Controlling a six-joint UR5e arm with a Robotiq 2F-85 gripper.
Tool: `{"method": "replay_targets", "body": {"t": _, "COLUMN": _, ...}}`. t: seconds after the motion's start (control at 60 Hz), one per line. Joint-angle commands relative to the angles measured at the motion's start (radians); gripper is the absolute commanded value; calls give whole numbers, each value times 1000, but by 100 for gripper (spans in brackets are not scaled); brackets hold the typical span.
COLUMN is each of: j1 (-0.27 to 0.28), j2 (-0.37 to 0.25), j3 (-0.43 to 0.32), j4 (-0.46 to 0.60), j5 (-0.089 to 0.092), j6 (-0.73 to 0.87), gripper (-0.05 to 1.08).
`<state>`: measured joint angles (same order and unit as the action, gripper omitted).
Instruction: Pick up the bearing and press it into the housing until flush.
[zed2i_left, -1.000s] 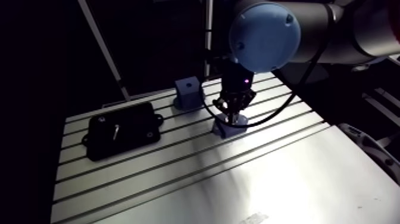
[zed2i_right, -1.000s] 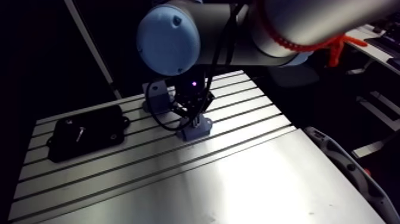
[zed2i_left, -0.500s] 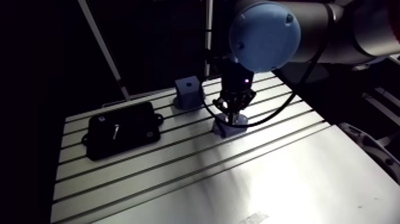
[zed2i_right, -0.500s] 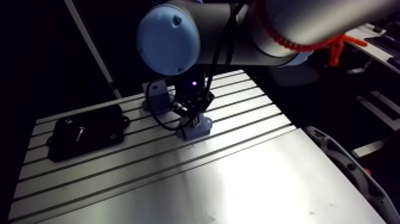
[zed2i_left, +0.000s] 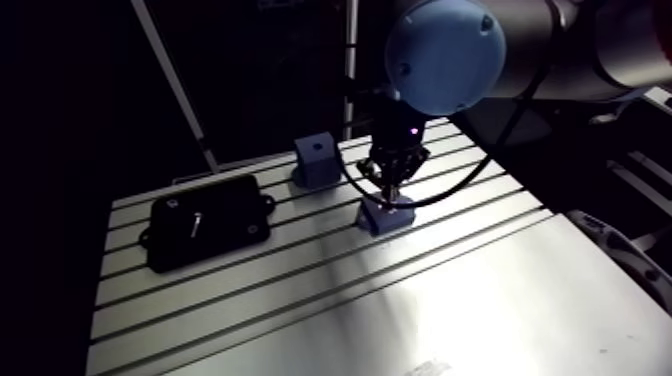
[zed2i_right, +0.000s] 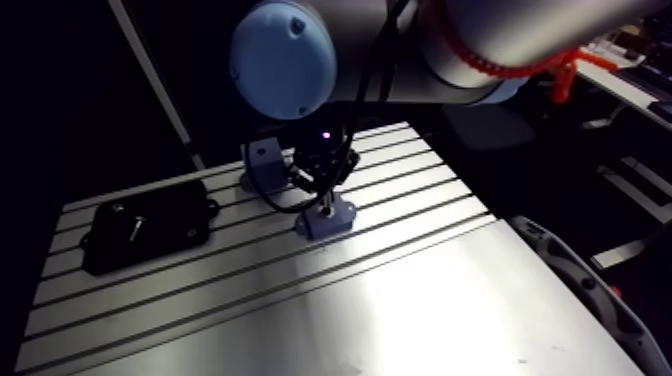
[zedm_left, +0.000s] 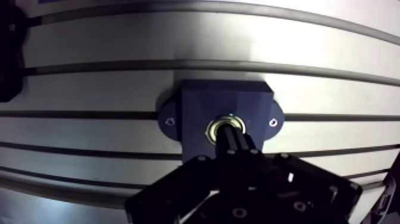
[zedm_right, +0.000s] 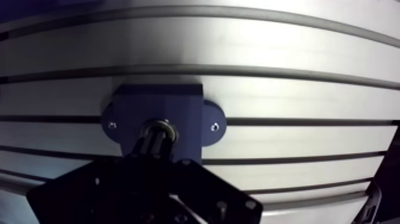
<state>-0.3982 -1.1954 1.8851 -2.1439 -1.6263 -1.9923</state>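
Observation:
A dark blue housing with two mounting ears is fixed on the slotted table. The bearing, a shiny metal ring, sits in the housing's bore. In the wrist view my gripper is shut, its two fingers pressed together with nothing between them, and their tips hang right over the bearing and hide its middle. The arm view shows the gripper pointing straight down just above the housing.
A second blue block stands behind the housing near the table's far edge. A black tray with a small metal part lies at the left. The wide front of the table is bare metal.
The gripper has risen slightly from the housing top, still shut. The arm view has shifted a little with the arm. The housing and bearing have stayed in place.

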Motion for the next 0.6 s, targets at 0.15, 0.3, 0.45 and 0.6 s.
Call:
{"method": "replay_targets", "body": {"t": 0.15, "j1": 1, "j2": -61, "j3": -28, "j4": 34, "j5": 1, "j6": -1, "gripper": 107}}
{"method": "replay_targets", "body": {"t": 0.3, "j1": 79, "j2": -123, "j3": -125, "j4": 290, "j5": 10, "j6": 11, "gripper": 0}}
{"method": "replay_targets", "body": {"t": 0.45, "j1": 130, "j2": -146, "j3": -250, "j4": 447, "j5": 19, "j6": 90, "gripper": 0}}
{"method": "replay_targets", "body": {"t": 0.6, "j1": 215, "j2": -144, "j3": -370, "j4": 583, "j5": 26, "j6": 238, "gripper": 0}}
